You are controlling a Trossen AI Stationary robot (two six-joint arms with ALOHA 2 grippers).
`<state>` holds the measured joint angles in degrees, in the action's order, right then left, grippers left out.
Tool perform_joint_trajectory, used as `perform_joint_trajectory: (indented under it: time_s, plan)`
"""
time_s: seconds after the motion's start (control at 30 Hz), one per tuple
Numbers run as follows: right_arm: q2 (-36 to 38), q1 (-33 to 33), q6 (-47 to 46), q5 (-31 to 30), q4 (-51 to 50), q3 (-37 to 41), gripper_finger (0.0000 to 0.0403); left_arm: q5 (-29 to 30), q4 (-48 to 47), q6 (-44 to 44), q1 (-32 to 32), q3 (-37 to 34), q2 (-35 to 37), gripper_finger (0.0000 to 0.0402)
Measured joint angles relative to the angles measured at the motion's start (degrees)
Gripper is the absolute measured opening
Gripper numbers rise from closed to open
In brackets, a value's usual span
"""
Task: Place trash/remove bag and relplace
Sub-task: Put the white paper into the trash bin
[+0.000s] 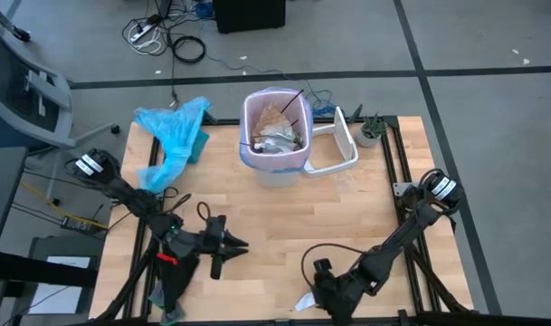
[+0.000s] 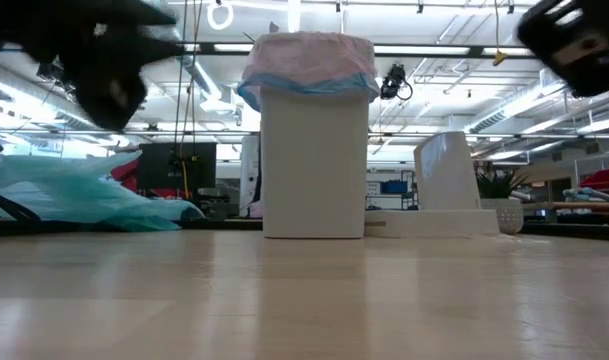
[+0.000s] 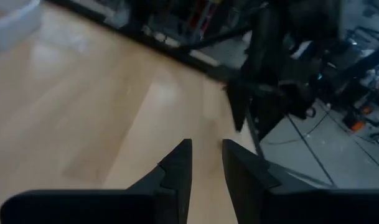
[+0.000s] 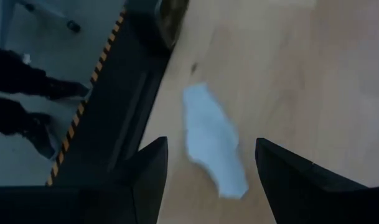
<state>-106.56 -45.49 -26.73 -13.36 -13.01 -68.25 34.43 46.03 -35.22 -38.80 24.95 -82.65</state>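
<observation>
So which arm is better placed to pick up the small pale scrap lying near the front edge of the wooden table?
The right. Its open gripper hangs directly over the small pale scrap, fingers either side. The left gripper is farther off, pointing across the wooden table.

The pale pink bag [image 1: 275, 136] lines the upright white bin, trash [image 1: 280, 131] piled inside.

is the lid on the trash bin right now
No. In the high view the bin stands open with trash showing inside, and the white lid lies beside it on the table.
</observation>
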Motion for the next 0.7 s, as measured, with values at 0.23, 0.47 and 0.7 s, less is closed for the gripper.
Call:
perform_joint_trajectory:
  time_s: [0.23, 0.47, 0.7]
  plan:
    - [-0.1, 3.2, 4.4, 2.6, 1.4, 0.0, 0.0227, -3.7, 1.2, 14.0, -0.2, -3.0, -0.1, 0.0097]
    - [-0.1, 4.7, 4.4, 6.0, 1.5, 0.0, 0.0227, -6.8, 2.6, 25.7, 1.3, -3.6, 0.4, 0.0097]
    - [-3.4, 4.1, 4.3, 7.9, 3.3, 0.0, 0.0227, -11.4, 2.5, 23.1, 4.3, -5.4, 1.2, 0.0097]
